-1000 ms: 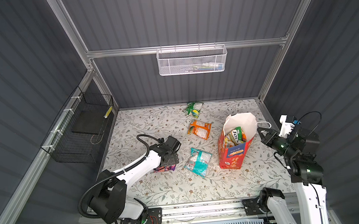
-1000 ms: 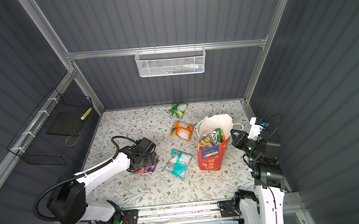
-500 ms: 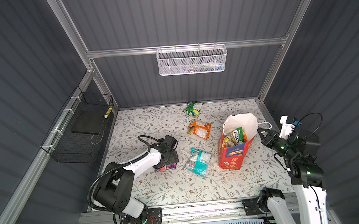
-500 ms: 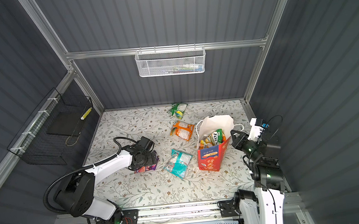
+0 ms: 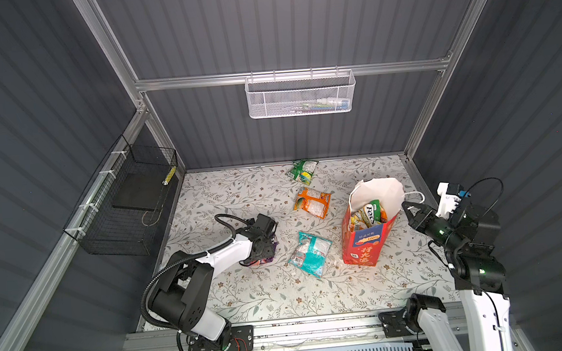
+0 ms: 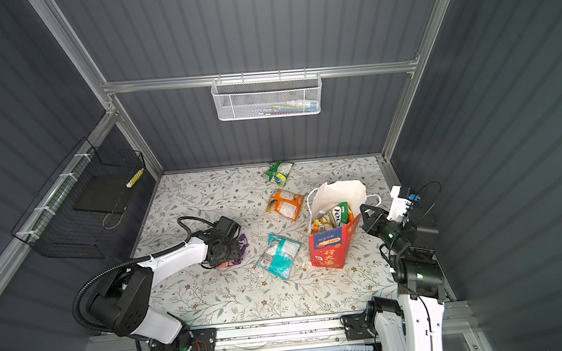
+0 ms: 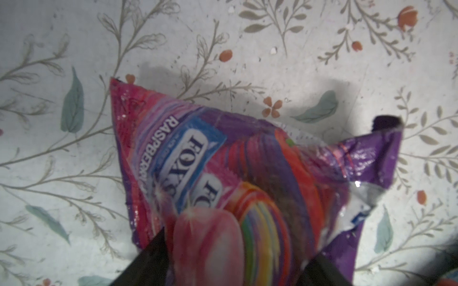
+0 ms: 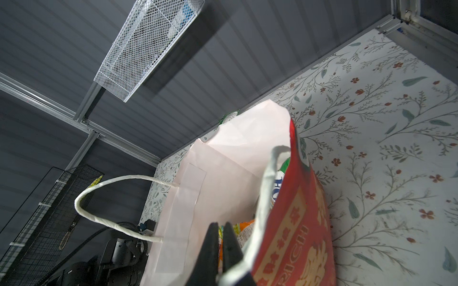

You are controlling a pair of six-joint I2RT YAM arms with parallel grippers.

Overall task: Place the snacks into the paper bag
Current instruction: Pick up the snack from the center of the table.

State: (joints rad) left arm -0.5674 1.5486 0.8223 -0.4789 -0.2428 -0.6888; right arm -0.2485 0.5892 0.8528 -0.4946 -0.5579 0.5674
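Straddling purple packet (image 7: 247, 161), left hand (image 7: 239, 247), grip unclear, right hand (image 8: 221, 224) pinched together by paper bag (image 8: 297, 222)

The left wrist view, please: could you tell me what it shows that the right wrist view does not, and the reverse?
Only the left wrist view: a purple packet between the fingers of the left end effector. Only the right wrist view: the red bag with snacks inside, the shut right end effector at its mouth, the white basket and the black basket. Both: the floral table.
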